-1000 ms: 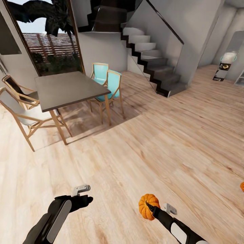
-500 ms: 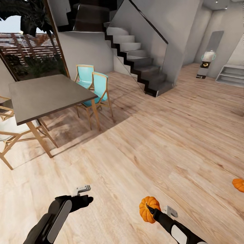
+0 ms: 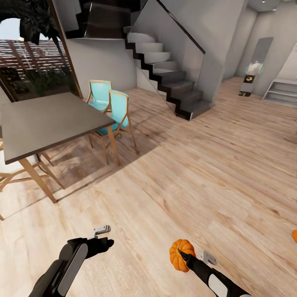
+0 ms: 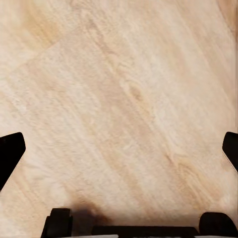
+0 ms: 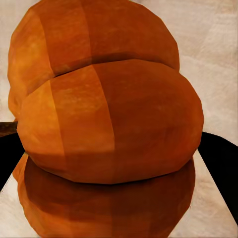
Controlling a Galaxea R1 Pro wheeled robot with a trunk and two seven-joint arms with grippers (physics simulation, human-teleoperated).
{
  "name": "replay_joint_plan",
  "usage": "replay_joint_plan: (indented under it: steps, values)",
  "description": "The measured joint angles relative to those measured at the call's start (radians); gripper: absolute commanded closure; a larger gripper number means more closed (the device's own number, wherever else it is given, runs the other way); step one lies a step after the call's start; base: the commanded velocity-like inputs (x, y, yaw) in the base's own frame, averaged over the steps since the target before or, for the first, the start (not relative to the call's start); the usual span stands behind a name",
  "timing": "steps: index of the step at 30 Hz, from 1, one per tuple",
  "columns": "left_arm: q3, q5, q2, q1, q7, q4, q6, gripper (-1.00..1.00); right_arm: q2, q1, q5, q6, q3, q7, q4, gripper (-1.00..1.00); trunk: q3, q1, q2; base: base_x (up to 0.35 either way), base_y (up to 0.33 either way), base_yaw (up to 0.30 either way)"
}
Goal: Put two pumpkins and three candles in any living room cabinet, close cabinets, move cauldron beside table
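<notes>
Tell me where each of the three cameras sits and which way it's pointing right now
Head view: on the robot's head, looking forward and down across the wooden floor to a grey table, turquoise chairs and stairs; both arms show, left hand and right hand.
Left wrist view: looking along the open left hand at bare floor; dark fingertips at the edges.
Right wrist view: looking along the right hand at the held pumpkin.
Shared: the pumpkin appears in the head and right wrist views.
</notes>
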Motion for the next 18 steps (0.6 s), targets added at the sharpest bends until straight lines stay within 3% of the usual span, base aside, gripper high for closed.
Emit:
replay_joint_plan:
  steps: [18]
  values:
    - [0.0,0.001,-0.001,0.0,-0.001,0.0,0.0,-1.0,0.002,0.0,-0.002,0.0,0.0,-0.002,0.001,1.0,0.0,0.0,0.0,0.332,0.0,-0.265]
